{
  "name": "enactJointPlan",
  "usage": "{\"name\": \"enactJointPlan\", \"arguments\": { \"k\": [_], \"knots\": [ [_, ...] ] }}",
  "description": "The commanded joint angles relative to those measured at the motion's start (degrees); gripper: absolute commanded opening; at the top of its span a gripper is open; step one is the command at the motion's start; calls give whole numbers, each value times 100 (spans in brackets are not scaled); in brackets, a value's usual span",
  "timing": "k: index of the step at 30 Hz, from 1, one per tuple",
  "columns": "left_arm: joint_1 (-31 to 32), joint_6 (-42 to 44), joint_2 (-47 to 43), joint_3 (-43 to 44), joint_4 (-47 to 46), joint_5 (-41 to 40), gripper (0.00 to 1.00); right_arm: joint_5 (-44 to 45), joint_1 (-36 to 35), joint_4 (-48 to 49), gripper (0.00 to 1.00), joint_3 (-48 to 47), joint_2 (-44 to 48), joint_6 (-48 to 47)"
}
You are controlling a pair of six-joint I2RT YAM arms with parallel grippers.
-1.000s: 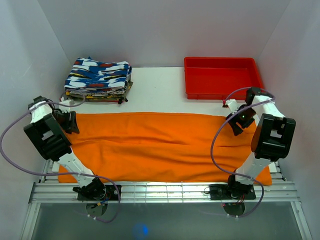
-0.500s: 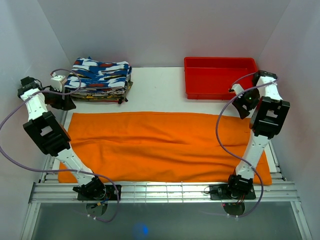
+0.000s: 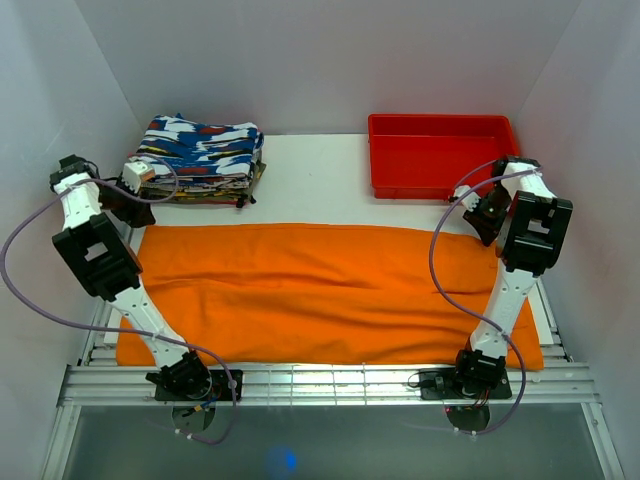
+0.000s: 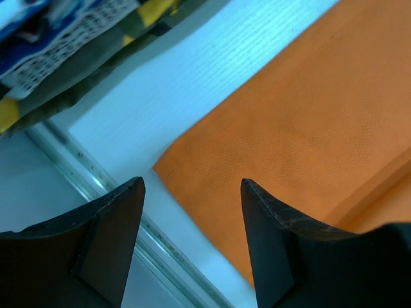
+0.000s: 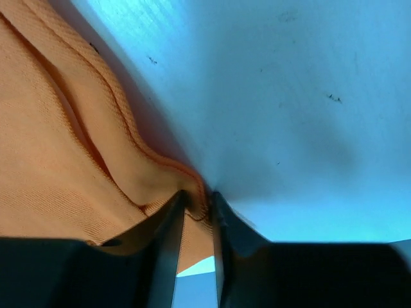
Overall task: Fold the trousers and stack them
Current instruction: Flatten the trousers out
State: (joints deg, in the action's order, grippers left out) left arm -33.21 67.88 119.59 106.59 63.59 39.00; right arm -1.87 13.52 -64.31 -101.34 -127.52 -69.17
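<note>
Overhead, a metal rail [image 3: 320, 385] at 6 o'clock carries both arm bases. Just beyond it the orange trousers [image 3: 330, 290] lie spread flat on the white surface [image 3: 310, 180], their long axis running from 9 to 3 o'clock, with a shallow crease along the middle.

At the cloth's 10 o'clock corner hangs the left tool [image 3: 133, 212]. In the left wrist view its fingers [image 4: 109, 237] stand well apart and hold nothing, with the bare corner of the trousers lying on the surface between them.

At the cloth's 2 o'clock corner sits the right tool [image 3: 487, 215]. In the right wrist view its fingers [image 5: 164, 247] are drawn almost together, pinching a raised fold of the trousers' hem.

Farther back, a pile of folded patterned clothes [image 3: 198, 160] rests at 11 o'clock. A red tray [image 3: 395, 185] rests at 1 o'clock, well apart from the pile.
</note>
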Motion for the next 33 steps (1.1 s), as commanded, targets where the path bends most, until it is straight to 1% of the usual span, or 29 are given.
{"name": "enactJointPlan", "arguments": {
  "k": [1, 2, 3, 4, 7, 8, 11, 14, 18, 22, 25, 26, 29, 30, 32, 33],
  "knots": [
    [280, 1350, 222, 265, 426, -244, 71, 160, -86, 42, 24, 141, -273, -994],
    [298, 1438, 318, 371, 504, -270, 71, 161, -86, 16, 14, 106, -282, -994],
    [306, 1508, 554, 511, 566, -279, 71, 265, -86, 7, 9, 114, -282, -1011],
    [307, 1666, 678, 834, 645, -279, 71, 353, -86, 15, 8, 132, -256, -1020],
    [315, 1851, 1108, 1354, 874, -288, 70, 407, -95, 51, 8, 167, -194, -1037],
    [315, 1904, 1171, 1408, 935, -297, 70, 398, -104, 51, 8, 167, -176, -1029],
    [342, 2097, 1356, 1400, 918, -411, 70, 372, -139, 59, 8, 185, -89, -1020],
    [359, 2046, 1575, 1417, 787, -508, 70, 380, -183, 59, 8, 246, -36, -1002],
    [359, 2141, 1769, 1348, 926, -683, 70, 389, -218, 68, 8, 238, -1, -967],
    [359, 2186, 1875, 1198, 962, -938, 64, 389, -227, 138, 8, 211, 52, -976],
    [359, 2133, 1980, 1207, 980, -1026, 51, 415, -227, 217, 8, 167, 70, -976],
    [368, 2133, 1989, 1215, 980, -1087, 43, 398, -227, 252, 8, 132, 105, -976],
    [368, 2072, 2051, 1347, 988, -1141, 29, 337, -227, 340, 8, 1, 175, -932],
    [368, 2028, 2059, 1417, 988, -1115, 20, 301, -218, 375, 8, -61, 184, -897],
    [368, 1853, 2042, 1680, 971, -1027, 12, 248, -218, 393, 8, -349, 219, -713],
    [368, 1748, 2025, 1786, 936, -878, 3, 135, -209, 393, 8, -473, 237, -651]
  ]
}}
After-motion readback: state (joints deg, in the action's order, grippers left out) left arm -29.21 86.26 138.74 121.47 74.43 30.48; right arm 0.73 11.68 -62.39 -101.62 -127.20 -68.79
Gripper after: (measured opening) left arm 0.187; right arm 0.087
